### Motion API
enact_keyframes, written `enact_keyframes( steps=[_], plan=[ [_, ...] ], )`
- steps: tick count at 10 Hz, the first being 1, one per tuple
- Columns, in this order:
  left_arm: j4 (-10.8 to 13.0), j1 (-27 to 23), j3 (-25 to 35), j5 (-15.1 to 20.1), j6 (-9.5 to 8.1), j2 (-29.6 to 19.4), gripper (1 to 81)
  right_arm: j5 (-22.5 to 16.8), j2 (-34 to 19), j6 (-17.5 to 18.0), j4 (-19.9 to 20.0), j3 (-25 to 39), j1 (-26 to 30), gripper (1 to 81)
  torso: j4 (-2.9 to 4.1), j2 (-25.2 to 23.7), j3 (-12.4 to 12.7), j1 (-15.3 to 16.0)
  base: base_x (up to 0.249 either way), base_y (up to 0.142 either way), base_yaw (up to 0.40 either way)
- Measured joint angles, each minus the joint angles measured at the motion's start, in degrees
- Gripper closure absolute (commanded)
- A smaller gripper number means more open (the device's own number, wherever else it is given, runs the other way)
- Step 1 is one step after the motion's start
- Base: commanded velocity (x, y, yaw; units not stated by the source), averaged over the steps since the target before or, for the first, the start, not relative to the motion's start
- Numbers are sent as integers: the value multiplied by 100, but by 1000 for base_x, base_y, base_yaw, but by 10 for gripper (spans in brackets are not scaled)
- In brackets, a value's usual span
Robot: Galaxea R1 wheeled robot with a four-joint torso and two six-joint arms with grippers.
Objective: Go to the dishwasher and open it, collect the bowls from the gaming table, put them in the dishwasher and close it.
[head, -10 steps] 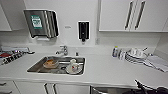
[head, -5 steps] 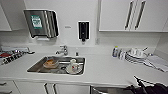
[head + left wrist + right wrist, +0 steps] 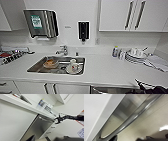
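Dishwasher (image 3: 37,127): brushed stainless-steel front, satin sheen; bar handle (image 3: 134,117) polished metal, glossy. Sink (image 3: 37,67): stainless steel, dull shine. Desk (image 3: 110,70): smooth white, matt. Cupboards (image 3: 117,15): smooth white fronts, metal bar handles. Towel dispenser (image 3: 42,22): shiny metal.

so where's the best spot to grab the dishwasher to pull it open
Probably the horizontal bar handle along the top edge of the dishwasher front. It stands off the steel panel, leaving a gap to hook behind. Come from the front, near the bar's middle; the right gripper is at one end.
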Motion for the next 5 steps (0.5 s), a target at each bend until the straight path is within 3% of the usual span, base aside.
enact_keyframes(
  steps=[5],
  plan=[
    [17,0,-52,-2,-22,9,10,168,488,488,2,-411,-218,10,0,0,-2,0,0,0,0]
  ],
)
